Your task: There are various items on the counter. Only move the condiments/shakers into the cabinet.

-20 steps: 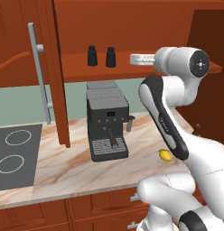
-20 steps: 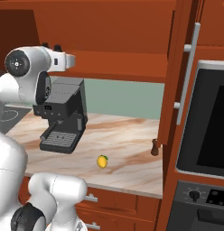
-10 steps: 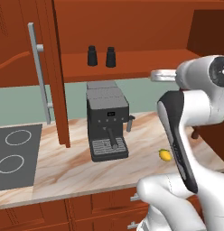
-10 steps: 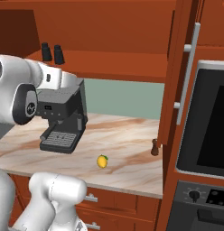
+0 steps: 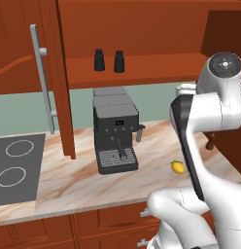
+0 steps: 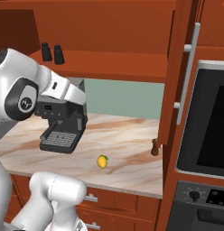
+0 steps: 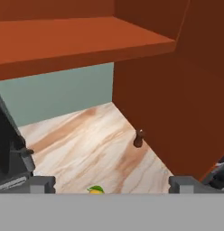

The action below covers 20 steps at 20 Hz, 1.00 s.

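Right now my gripper (image 7: 112, 182) has its jaws spread wide apart with nothing between them, looking down and across the counter (image 7: 86, 144) toward the far corner. Both black shakers (image 5: 109, 61) already stand side by side on the cabinet (image 5: 142, 68) shelf, near its left end, just above the coffee machine (image 5: 114, 133). From the right base view they sit at the shelf's left edge, close together but not touching.

I can see the brown mill (image 7: 139, 138) upright on the counter, tucked right beside the tall wooden panel at the right end of the worktop. From the right base view it stands at the foot of that panel, well apart from the lemon (image 6: 102, 161), which lies nearer the front edge.

On the machine's front I make out a small dark display and buttons, but no readable brand or lettering. The stovetop (image 5: 15, 168) sits to the left, with two ring marks.
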### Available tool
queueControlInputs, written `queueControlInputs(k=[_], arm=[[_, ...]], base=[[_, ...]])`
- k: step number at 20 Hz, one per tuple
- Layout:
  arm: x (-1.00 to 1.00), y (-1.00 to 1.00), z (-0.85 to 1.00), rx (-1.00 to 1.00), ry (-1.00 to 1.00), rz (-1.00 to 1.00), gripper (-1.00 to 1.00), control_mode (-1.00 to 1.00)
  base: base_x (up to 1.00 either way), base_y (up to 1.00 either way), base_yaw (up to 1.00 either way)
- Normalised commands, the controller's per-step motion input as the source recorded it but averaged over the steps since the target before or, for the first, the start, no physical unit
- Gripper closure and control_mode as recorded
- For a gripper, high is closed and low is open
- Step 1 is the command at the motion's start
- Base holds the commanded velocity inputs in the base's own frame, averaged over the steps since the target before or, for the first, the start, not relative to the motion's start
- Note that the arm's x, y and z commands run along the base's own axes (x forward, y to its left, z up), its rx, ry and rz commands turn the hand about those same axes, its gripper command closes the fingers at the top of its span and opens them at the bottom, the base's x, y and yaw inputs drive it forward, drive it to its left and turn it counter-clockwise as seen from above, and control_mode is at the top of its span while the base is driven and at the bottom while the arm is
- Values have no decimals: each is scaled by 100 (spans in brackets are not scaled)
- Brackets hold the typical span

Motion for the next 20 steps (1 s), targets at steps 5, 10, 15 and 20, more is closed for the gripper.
queueControlInputs(k=[5, 10, 15, 20], arm=[[0, -28, -85, 0, -4, -18, -100, -100], [13, -15, -73, 0, -4, -17, -100, -100], [40, -5, -42, 0, 0, -21, -100, -100], [44, -25, -26, 0, 0, -22, -100, -100]], base=[[0, 0, 0], [0, 0, 0], [0, 0, 0], [0, 0, 0]])
